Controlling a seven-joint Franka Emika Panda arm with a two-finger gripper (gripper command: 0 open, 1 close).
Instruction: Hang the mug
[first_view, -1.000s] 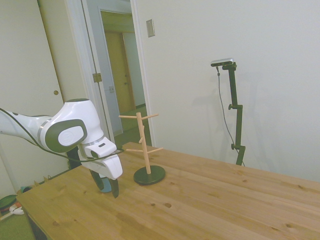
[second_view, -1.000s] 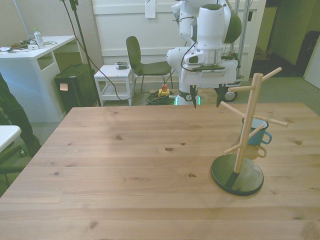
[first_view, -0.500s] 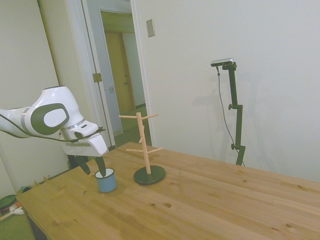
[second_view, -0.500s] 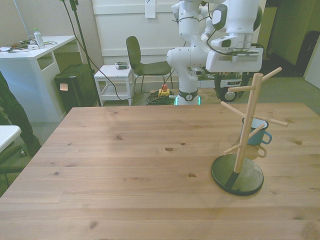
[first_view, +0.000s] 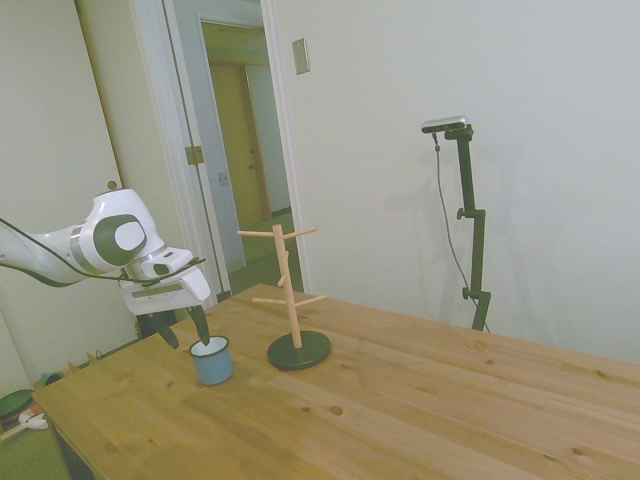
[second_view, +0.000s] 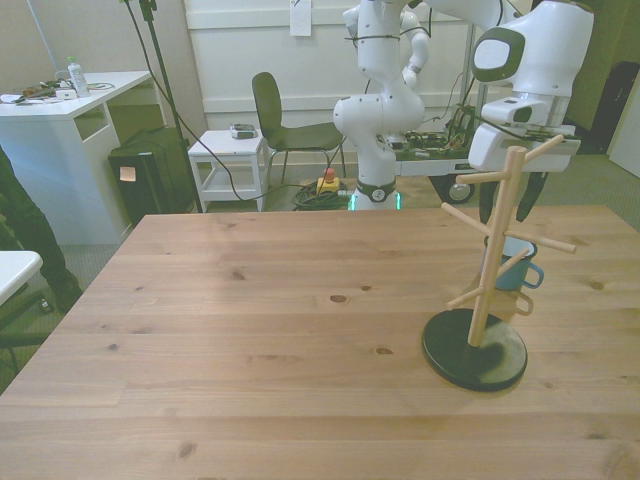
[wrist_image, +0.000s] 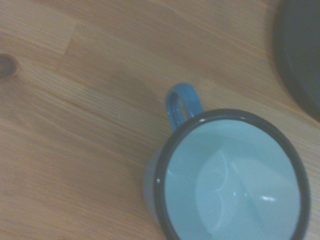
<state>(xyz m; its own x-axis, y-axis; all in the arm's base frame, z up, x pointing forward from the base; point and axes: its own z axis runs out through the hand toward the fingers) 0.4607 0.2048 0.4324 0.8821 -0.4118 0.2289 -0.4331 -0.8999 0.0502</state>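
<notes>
Mug (first_view: 211, 361) stands upright on the table (first_view: 400, 410), just beside the peg stand (first_view: 291, 300), on the side toward the arm; not touching the stand's dark round base. In the front view the mug (second_view: 512, 264) sits behind the stand (second_view: 487, 270), partly masked by the post and a lower peg, its handle pointing to the front view's right. Wrist view: mug (wrist_image: 227, 180) seen from above, dark rim, pale blue inside, nothing in it, blue handle (wrist_image: 181, 105) lying toward bare wood; an arc of the stand's base (wrist_image: 300, 55) shows at one corner. Hand (first_view: 182, 328) hangs above and slightly to the arm's side of the mug, fingers spread apart and pointing down, nothing between them; one dark fingertip sits close over the rim, contact not resolvable from the side view. In the front view the hand (second_view: 510, 205) is behind the stand's upper pegs and partly masked by them. All pegs on the stand are bare. Background: white desk (second_view: 60, 105), dark chair (second_view: 285, 125), small white cart (second_view: 230, 160).
</notes>
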